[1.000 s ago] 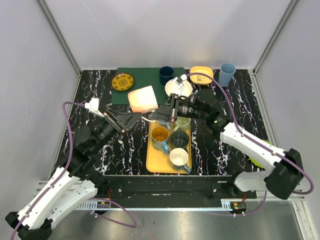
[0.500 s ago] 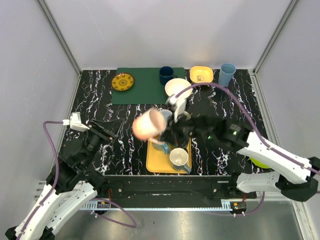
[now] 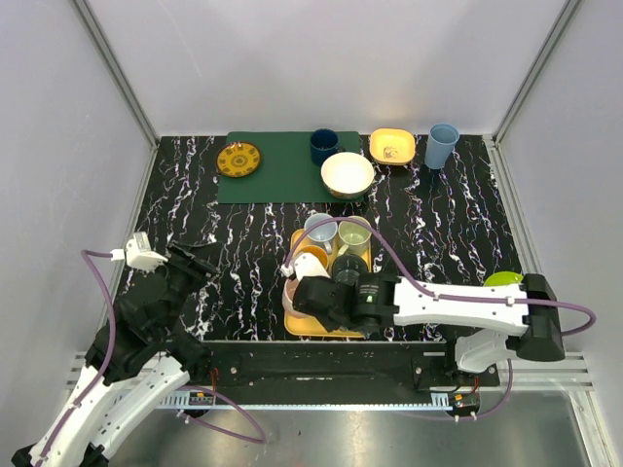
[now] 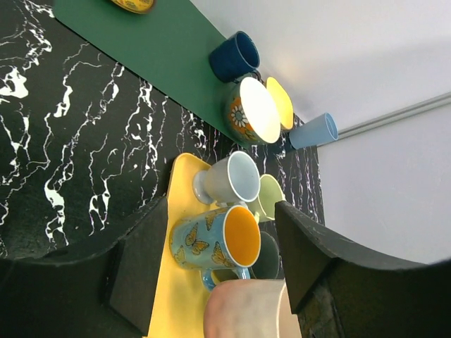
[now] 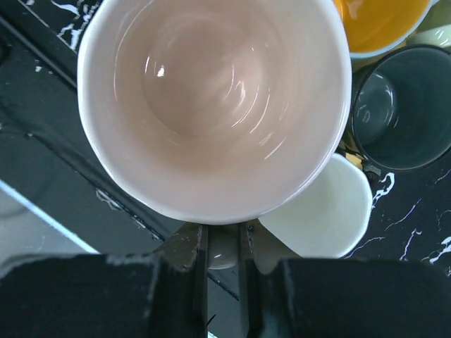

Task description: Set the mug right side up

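Right hand point(image 5: 223, 248) is clenched on the pink mug point(image 5: 211, 91), its two fingers pinched close together on a pale part just under the rim. Whether that part is the handle I cannot tell. The right wrist camera looks straight down into the mug's glossy, empty inside, so the mouth faces up and the turning itself looks done. Past the mug's rim show the cream mug point(image 5: 324, 211), the dark mug point(image 5: 394, 105) and the butterfly mug point(image 4: 204, 243), all mouth up on the yellow tray point(image 4: 173, 296). The pink mug is at the tray's near left part. No view shows whether its base rests there or hangs just above. What is left, I judge, is to set it down squarely and let go. Left hand point(image 4: 218, 271) is released and grasps nothing, well above the worktop point(image 3: 234, 243) at its near left, well apart from the tray.
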You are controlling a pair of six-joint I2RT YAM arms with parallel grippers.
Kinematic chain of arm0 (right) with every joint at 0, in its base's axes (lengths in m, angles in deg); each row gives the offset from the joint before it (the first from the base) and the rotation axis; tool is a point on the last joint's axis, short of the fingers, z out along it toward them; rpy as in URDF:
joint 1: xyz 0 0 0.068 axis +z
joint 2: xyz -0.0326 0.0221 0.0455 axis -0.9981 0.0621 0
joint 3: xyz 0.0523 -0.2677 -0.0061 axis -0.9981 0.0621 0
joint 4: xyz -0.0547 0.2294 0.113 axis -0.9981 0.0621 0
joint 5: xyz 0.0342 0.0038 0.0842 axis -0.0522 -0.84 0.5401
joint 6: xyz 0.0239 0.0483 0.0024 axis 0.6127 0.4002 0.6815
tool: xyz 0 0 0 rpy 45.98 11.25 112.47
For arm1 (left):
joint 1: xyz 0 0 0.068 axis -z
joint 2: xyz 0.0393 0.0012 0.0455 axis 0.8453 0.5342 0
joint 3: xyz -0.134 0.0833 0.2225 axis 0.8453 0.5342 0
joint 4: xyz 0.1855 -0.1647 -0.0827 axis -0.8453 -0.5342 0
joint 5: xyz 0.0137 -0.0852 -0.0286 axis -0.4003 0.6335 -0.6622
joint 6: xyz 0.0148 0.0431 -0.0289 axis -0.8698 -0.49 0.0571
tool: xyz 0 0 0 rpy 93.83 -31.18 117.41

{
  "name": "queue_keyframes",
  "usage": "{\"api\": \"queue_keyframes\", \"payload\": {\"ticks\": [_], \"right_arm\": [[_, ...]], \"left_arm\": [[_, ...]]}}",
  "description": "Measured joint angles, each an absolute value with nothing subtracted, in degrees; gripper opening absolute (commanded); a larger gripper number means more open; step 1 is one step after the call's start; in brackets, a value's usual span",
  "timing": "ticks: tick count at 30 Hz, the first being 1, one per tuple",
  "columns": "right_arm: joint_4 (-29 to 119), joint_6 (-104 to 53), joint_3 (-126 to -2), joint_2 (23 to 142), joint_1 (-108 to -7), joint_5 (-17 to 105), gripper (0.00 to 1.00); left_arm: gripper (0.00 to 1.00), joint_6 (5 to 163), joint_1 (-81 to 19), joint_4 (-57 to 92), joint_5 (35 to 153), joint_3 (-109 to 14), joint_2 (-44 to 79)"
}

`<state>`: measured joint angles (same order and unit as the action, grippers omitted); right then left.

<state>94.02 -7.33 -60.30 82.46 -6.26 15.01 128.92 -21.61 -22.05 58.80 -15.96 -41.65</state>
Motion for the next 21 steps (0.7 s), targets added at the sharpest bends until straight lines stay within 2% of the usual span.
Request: {"api": "queue_keyframes", "payload": {"ticks": [21], "right_arm": [[89.9, 0.8, -54.4, 92.4, -5.2, 13.1, 0.0]], "left_arm": [[0.64, 129.8, -21.6, -23.7, 58.0, -12.4, -42.3]]}}
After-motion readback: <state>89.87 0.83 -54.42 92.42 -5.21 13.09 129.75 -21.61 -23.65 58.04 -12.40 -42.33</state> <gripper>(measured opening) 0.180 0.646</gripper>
